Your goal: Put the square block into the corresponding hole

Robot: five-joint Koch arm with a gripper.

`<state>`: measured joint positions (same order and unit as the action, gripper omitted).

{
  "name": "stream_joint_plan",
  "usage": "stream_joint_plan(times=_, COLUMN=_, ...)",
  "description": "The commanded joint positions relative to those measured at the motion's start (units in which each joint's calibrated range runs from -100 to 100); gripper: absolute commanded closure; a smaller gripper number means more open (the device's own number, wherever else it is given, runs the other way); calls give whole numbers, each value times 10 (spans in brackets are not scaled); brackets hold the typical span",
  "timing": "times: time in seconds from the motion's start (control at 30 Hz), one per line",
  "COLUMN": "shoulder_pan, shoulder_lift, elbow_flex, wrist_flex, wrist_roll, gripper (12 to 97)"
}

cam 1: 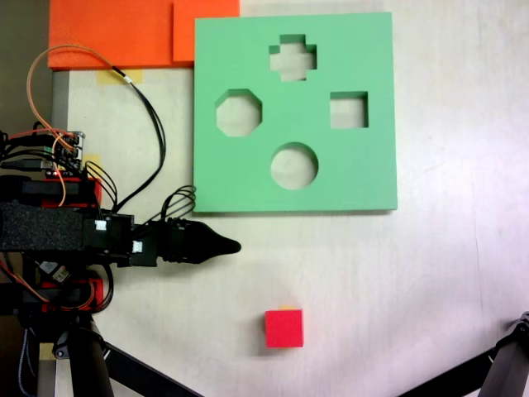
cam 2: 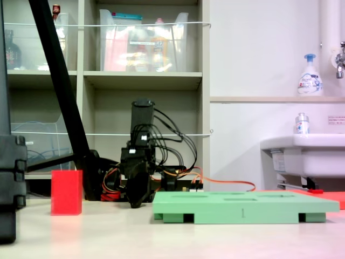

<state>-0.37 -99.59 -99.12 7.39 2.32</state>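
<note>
Red cube (cam 1: 283, 328) was seen resting on table (cam 1: 446, 281) near bottom edge in a fixed view, well apart from green foam board (cam 1: 364, 178). Square cutout (cam 1: 349, 110) was located near board's right edge. Gripper (cam 1: 231, 246) was parked off board's lower-left corner, nothing held; jaw state could not be told.

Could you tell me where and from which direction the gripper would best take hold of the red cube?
Probably from straight above, with the fingers closing on two opposite side faces of the red cube. It sits flat and upright on the table, apart from the green foam board, with bare table along every side.
</note>
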Motion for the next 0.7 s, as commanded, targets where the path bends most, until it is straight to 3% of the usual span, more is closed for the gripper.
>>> stream_joint_plan(times=0.0, shoulder_pan=0, shoulder_lift=-4, elbow_flex=-9, wrist_flex=-57, wrist_roll=-4, gripper=601)
stream_joint_plan(times=0.67, shoulder_pan=8, shoulder_lift=-4, elbow_flex=-9, wrist_flex=-56, wrist_roll=-4, gripper=600)
